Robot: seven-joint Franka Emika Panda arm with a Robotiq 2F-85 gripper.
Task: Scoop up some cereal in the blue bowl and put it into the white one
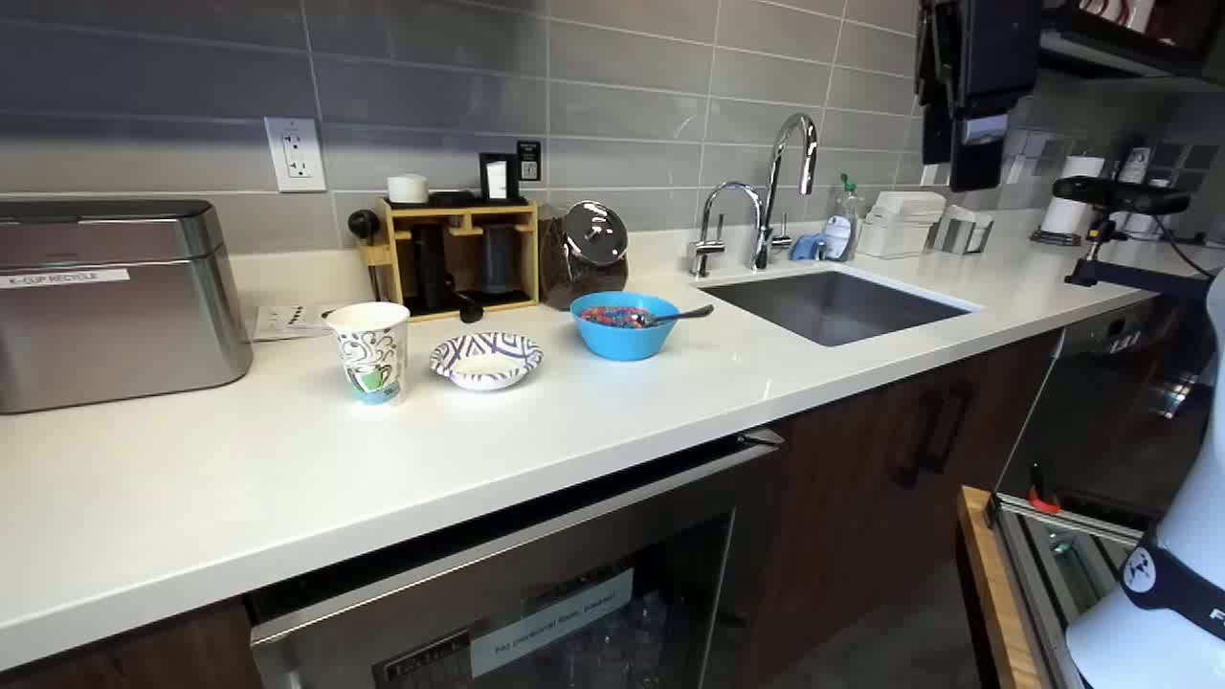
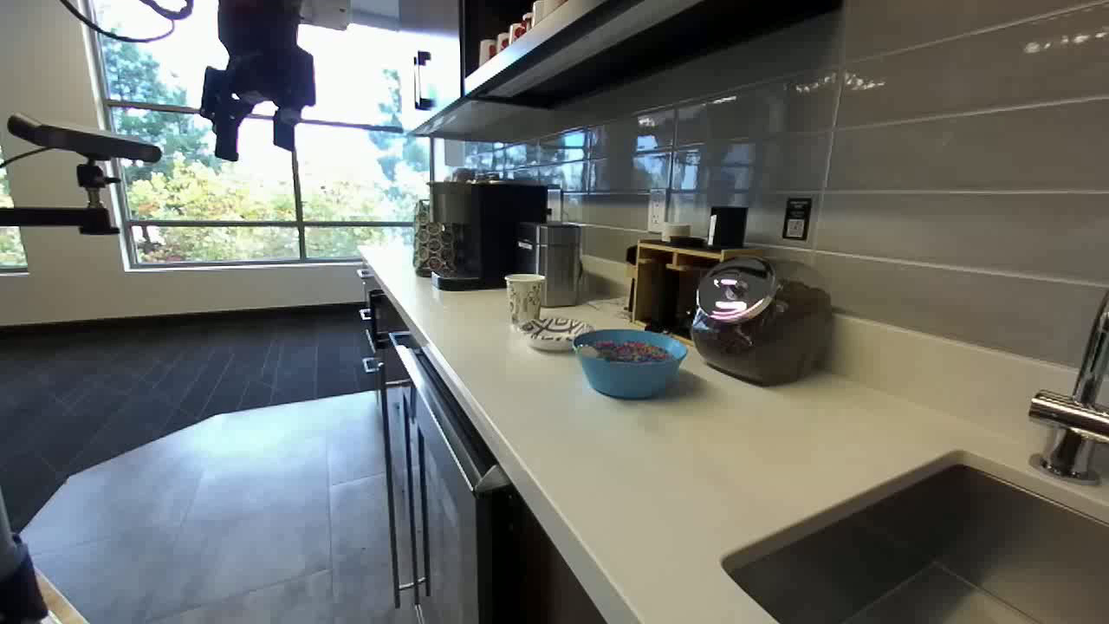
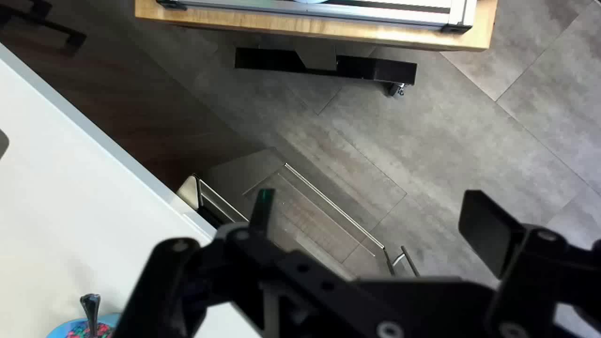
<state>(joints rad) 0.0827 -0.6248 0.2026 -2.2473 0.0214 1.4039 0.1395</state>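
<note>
The blue bowl (image 1: 625, 343) stands on the counter with multicoloured cereal (image 1: 611, 316) in it; the bowl also shows in an exterior view (image 2: 631, 380). A metal spoon (image 1: 687, 313) rests in it, its handle sticking out over the rim. In the wrist view the bowl (image 3: 57, 331) and spoon (image 3: 90, 304) are partly cut off at the bottom left. The white patterned bowl (image 1: 486, 375) sits beside the blue bowl, also in an exterior view (image 2: 548, 339); it is out of the wrist view. My gripper (image 2: 256, 143) is open and empty, high up, apart from both bowls; its fingers (image 3: 368, 199) are wide apart.
A patterned paper cup (image 1: 368, 352) stands beside the white bowl. Behind are a wooden organizer (image 1: 464, 311), a glass jar (image 2: 762, 342) and a steel bin (image 1: 115, 306). The sink (image 1: 833, 306) and faucet (image 1: 770, 191) are alongside. A shelf (image 2: 606, 52) hangs above the counter (image 2: 589, 468).
</note>
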